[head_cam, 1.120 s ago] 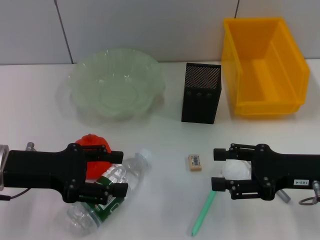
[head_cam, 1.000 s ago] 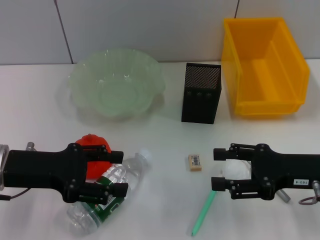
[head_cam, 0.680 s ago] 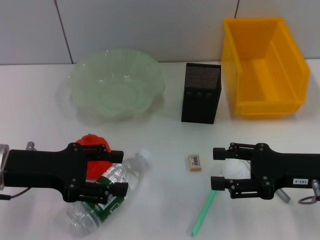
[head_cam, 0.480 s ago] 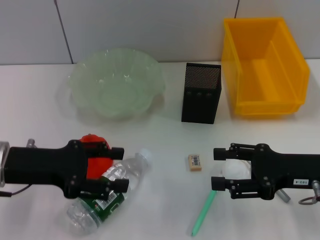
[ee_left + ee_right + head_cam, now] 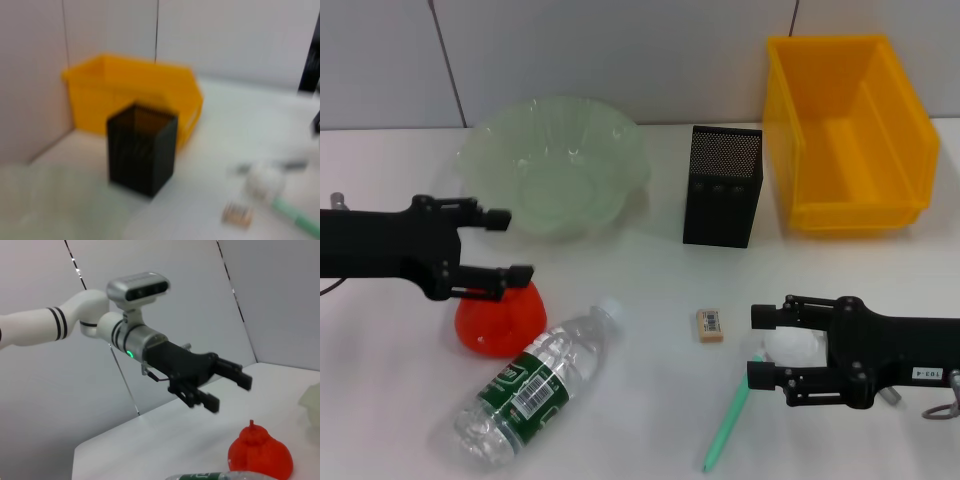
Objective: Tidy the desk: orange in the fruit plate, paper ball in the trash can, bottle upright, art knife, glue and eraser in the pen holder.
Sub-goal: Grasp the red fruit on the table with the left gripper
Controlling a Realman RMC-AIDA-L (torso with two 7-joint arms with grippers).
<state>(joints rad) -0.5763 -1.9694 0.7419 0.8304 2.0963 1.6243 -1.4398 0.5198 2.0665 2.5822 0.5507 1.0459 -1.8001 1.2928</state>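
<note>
The orange [image 5: 500, 320] lies on the white table beside the lying bottle [image 5: 535, 388]. My left gripper [image 5: 516, 245] is open and empty, raised just behind the orange; the right wrist view shows it [image 5: 230, 392] above the orange [image 5: 260, 455]. My right gripper [image 5: 757, 347] is open, its fingers on either side of the white paper ball [image 5: 792, 345]. The green art knife [image 5: 728, 422] lies beside that gripper. The eraser [image 5: 710, 324] lies mid-table. The black pen holder [image 5: 723, 187] stands behind it. The glue is out of view.
A pale green fruit plate [image 5: 555, 165] stands at the back left and a yellow bin [image 5: 845, 130] at the back right. The left wrist view shows the pen holder [image 5: 142, 150], the bin [image 5: 135, 85], the eraser [image 5: 237, 214] and the paper ball [image 5: 265, 182].
My left gripper has let go of the orange and bottle area, moving back and to the left, empty. The orange now lies uncovered. My right gripper has shifted slightly toward the front edge.
</note>
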